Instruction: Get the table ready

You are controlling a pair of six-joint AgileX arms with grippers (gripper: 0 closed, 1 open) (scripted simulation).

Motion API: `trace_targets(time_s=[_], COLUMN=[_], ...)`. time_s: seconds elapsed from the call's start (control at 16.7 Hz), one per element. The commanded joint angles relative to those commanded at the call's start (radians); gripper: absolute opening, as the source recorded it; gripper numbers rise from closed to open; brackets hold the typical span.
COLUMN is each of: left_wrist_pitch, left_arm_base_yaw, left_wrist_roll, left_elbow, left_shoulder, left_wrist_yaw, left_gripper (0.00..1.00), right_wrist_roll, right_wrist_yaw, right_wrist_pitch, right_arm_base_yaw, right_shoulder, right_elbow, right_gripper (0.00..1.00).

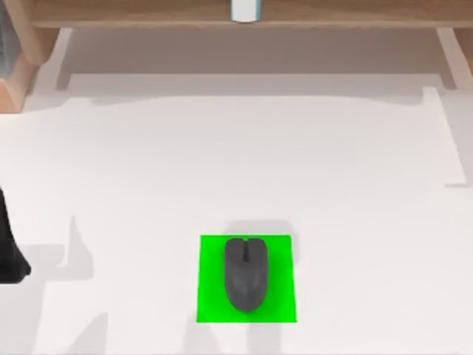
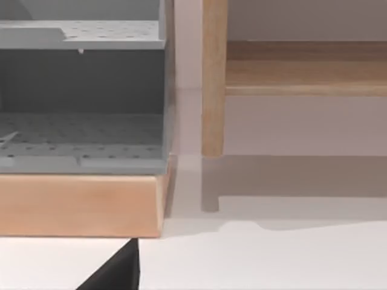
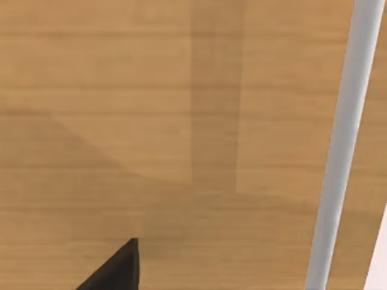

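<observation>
On the green square (image 1: 214, 255), near the front middle of the white table (image 1: 355, 192), a dark mouse (image 1: 246, 274) is sat. The left arm (image 1: 9, 251) is parked at the left edge; jaw state can't be told for either gripper.

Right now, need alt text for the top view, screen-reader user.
A dark grey computer mouse lies on a bright green square near the front middle of a plain white table. A light-brown wooden shelf unit runs along the far edge with a white object on it, and part of the black left arm shows at the table's left edge.
</observation>
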Motion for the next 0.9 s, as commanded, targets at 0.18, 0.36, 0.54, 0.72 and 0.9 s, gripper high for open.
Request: trace_targets(time_s=[0.18,0.36,0.54,0.72,0.9], left_wrist_pitch=[0.0,0.0,0.0,0.0,0.0], left_arm_base_yaw=[0.0,0.0,0.0,0.0,0.0], left_wrist_roll=[0.0,0.0,0.0,0.0,0.0], left_elbow=[0.0,0.0,0.0,0.0,0.0], left_shoulder=[0.0,0.0,0.0,0.0,0.0], left_wrist_yaw=[0.0,0.0,0.0,0.0,0.0], left_gripper=[1.0,1.0,1.0,1.0,1.0], right_wrist_roll=[0.0,0.0,0.0,0.0,0.0], right_wrist_yaw=[0.0,0.0,0.0,0.0,0.0], right_wrist_pitch=[0.0,0.0,0.0,0.0,0.0], right_arm_base_yaw=[0.0,0.0,0.0,0.0,0.0], right_shoulder=[0.0,0.0,0.0,0.0,0.0], right_elbow=[0.0,0.0,0.0,0.0,0.0], right_gripper=[0.92,0.7,0.47,0.25,0.02])
